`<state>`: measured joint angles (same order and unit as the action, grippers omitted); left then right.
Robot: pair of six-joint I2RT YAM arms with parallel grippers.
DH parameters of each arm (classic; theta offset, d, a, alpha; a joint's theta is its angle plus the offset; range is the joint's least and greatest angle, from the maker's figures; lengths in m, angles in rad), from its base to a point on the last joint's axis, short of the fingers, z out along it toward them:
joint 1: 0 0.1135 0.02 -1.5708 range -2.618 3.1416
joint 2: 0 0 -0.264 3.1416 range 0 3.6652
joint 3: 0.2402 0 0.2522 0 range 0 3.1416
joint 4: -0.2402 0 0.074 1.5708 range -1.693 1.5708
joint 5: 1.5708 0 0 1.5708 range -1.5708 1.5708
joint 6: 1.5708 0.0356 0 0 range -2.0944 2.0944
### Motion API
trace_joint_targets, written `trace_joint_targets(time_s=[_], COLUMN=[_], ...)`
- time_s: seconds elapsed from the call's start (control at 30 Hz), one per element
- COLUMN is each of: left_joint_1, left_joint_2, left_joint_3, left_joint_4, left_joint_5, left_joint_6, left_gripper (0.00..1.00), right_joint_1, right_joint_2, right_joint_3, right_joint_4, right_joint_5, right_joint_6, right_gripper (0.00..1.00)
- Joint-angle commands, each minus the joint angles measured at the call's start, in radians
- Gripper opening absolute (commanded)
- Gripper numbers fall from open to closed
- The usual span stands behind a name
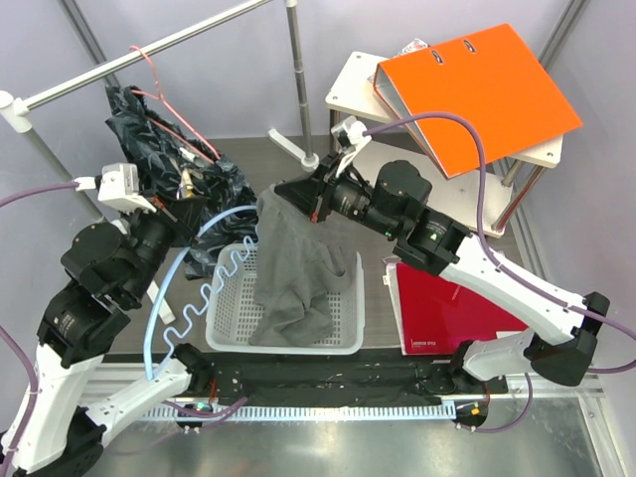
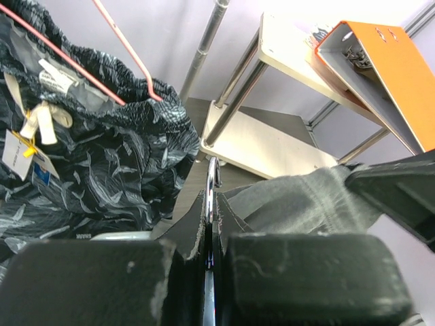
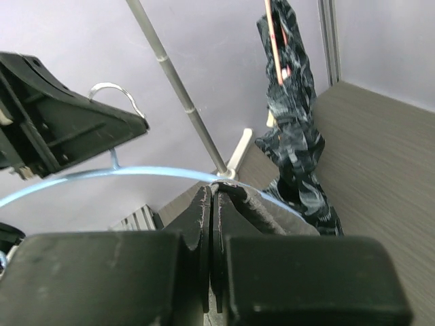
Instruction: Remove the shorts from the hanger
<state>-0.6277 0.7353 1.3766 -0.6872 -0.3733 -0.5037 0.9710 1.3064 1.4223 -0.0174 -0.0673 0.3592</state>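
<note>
At frame centre, the grey shorts [image 1: 293, 268] are being pinched by the right hand [image 1: 286, 199] above the basket [image 1: 221, 323]; the hanger [image 1: 152, 323] hook is being pinched by the left hand [image 1: 189, 214].

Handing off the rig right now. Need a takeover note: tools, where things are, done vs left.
Tools: left tool shut on the blue hanger by its metal hook; right tool shut on the grey shorts at the waistband, where the hanger wire meets it.
Things: shorts hang from the right tool, lower end in the white basket.
Done: both grasps made.
Left: one hanger end seems caught in the waistband; pull it free.
</note>
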Motion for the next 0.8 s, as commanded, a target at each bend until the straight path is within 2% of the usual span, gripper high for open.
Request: trace_joint_targets(time_s=[0.0, 0.1, 0.23, 0.4, 0.53, 0.63, 0.67, 0.77], left_joint_1=[0.005, 0.003, 0.003, 0.003, 0.003, 0.003, 0.003, 0.003], left_joint_2=[0.019, 0.035, 0.044, 0.038, 0.024, 0.016, 0.015, 0.015], left_joint_3=[0.004, 0.002, 0.007, 0.01, 0.015, 0.013, 0.013, 0.024], left_joint_4=[0.104, 0.11, 0.104, 0.103, 0.095, 0.095, 0.095, 0.08], left_joint_5=[-0.009, -0.012, -0.029, -0.035, -0.035, -0.033, -0.033, -0.026], left_joint_6=[0.031, 0.042, 0.062, 0.067, 0.067, 0.062, 0.062, 0.059], left_gripper=[0.0, 0.0, 0.0, 0.0, 0.0, 0.0, 0.0, 0.0], right_joint_1=[-0.003, -0.003, -0.003, -0.003, 0.003, 0.043, 0.096, 0.164], right_joint_2=[0.005, -0.002, -0.027, -0.012, 0.027, 0.066, 0.109, 0.171], right_joint_3=[0.112, 0.043, -0.176, -0.347, -0.485, -0.534, -0.525, -0.485], right_joint_4=[0.083, 0.122, 0.186, 0.186, 0.204, 0.231, 0.208, 0.133], right_joint_5=[-0.043, -0.058, -0.06, -0.071, -0.15, -0.196, -0.201, -0.139], right_joint_6=[0.014, 0.053, 0.119, 0.179, 0.253, 0.264, 0.248, 0.225], right_gripper=[0.01, 0.01, 0.01, 0.01, 0.01, 0.01, 0.01, 0.01])
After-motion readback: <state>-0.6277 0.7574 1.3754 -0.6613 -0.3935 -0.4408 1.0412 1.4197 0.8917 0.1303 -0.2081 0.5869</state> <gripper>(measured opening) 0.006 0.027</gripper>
